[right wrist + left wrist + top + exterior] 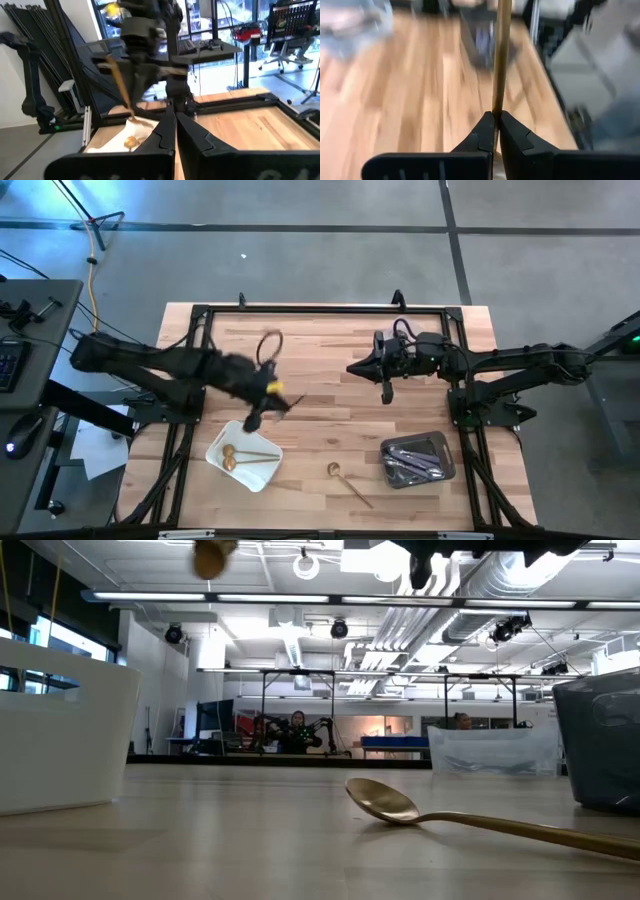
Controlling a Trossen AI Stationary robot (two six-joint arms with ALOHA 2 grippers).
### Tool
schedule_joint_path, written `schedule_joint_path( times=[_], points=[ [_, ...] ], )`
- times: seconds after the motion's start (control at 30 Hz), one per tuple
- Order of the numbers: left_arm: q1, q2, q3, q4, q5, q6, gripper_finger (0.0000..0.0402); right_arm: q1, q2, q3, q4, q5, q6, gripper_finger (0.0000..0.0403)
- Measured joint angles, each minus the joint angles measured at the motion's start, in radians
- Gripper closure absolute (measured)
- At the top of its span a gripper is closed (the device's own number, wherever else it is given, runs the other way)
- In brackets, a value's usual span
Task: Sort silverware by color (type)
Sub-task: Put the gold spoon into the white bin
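Left gripper point(495, 120) clamped on gold spoon point(501, 55), moving high up near white tray's point(262, 475) far edge, handle pointing down. Right gripper point(385, 392) shut, empty, idle over mid-table.

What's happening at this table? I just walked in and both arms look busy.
The left gripper is shut on a gold spoon, carrying it above the white tray, which already holds gold pieces. The right gripper is shut, empty, and waits over mid-table. Another gold spoon lies on the wood, and the grey tray holds darker utensils.
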Motion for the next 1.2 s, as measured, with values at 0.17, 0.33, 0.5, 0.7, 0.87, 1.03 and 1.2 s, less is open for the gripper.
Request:
schedule_joint_path(
  times=[0.17,0.33,0.5,0.7,0.87,1.03,1.2],
  points=[
    [-0.206,0.001,0.083,-0.292,-0.098,-0.095,0.0401,0.0,0.0,0.0,-0.019,0.008,0.0,0.0402],
    [-0.411,0.006,0.055,-0.444,-0.125,-0.321,0.0401,0.0,0.0,0.0,-0.018,0.084,0.0,0.0402],
    [-0.535,0.048,0.006,-0.487,-0.143,-0.408,0.0401,0.0,0.0,0.0,-0.019,0.135,-0.002,0.0402],
    [-0.51,0.129,-0.067,-0.484,-0.115,-0.408,0.0401,0.0,0.0,0.0,-0.038,0.137,-0.007,0.0402],
    [-0.466,0.201,-0.109,-0.433,-0.037,-0.31,0.0401,0.0,0.0,0.0,-0.061,0.137,-0.003,0.0402],
    [-0.441,0.279,-0.11,-0.408,0.008,-0.27,0.0401,0.0,0.0,0.0,-0.072,0.137,-0.002,0.0402],
    [-0.424,0.357,-0.11,-0.402,0.053,-0.27,0.0401,0.0,0.0,0.0,-0.076,0.137,-0.004,0.0402]
  ],
)
